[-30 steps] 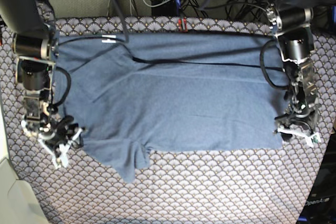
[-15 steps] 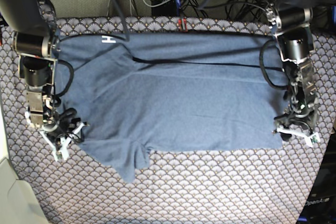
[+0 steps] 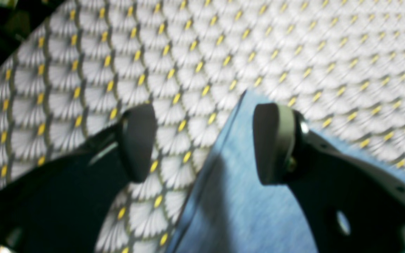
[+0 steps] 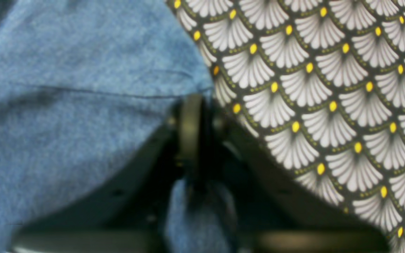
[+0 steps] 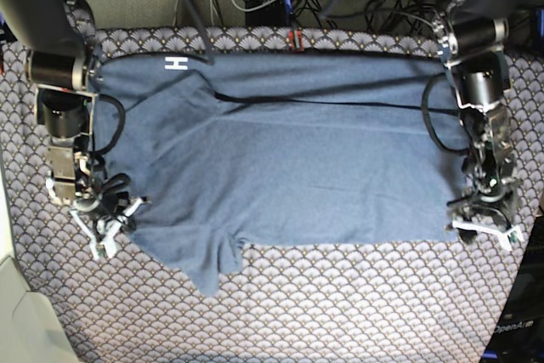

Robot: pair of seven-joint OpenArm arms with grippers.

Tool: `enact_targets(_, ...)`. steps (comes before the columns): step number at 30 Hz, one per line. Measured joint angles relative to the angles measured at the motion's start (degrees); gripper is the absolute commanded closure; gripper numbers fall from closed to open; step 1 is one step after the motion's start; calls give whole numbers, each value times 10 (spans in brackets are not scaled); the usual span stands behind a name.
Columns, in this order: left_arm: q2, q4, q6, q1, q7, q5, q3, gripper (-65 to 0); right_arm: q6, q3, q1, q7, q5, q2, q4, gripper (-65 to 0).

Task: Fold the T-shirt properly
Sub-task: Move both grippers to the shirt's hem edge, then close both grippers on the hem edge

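Pinching now, the right gripper [image 4: 195,147] has just snapped its fingers [image 4: 188,126] shut on the heathered slate-blue cotton T-shirt [image 5: 289,167] (a shoulder corner), spread across the grey scallop-patterned tablecloth [image 5: 357,312]. Left gripper [image 3: 202,140] stays spread, straddling the opposite corner, so lifting waits.

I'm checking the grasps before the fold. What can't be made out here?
- Left wrist view: blurred; whether the open left gripper touches the T-shirt is unclear.
- Right wrist view: right gripper fingers hide how much cloth is pinched.
- Base view: T-shirt underside hidden; grippers too small.
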Motion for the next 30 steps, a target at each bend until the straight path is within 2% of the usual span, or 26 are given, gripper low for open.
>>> enact_targets(4,-1,-10,0,1,-50,0,0,-428,-24,0,0,1,0,-3,0,0)
enact_targets(9,-2,-100,0,-33,-58,0,0,-428,-26,0,0,-1,0,-3,2,0)
enact_targets(13,-5,-157,-1,-44,-141,0,0,-428,-26,0,-1,0,0,-3,3,0)
enact_targets(16,-10,-181,2,-45,-163,-1,0,-428,-27,0,-1,-1,0,-2,3,0)
enact_targets(23,-21,-235,-1,-74,-225,-4,109,-428,-28,0,0,-2,0,-3,3,0)
enact_targets(30,-20,-300,0,-94,-246,-5,118,-428,-28,0,-1,-1,0,-3,3,0)
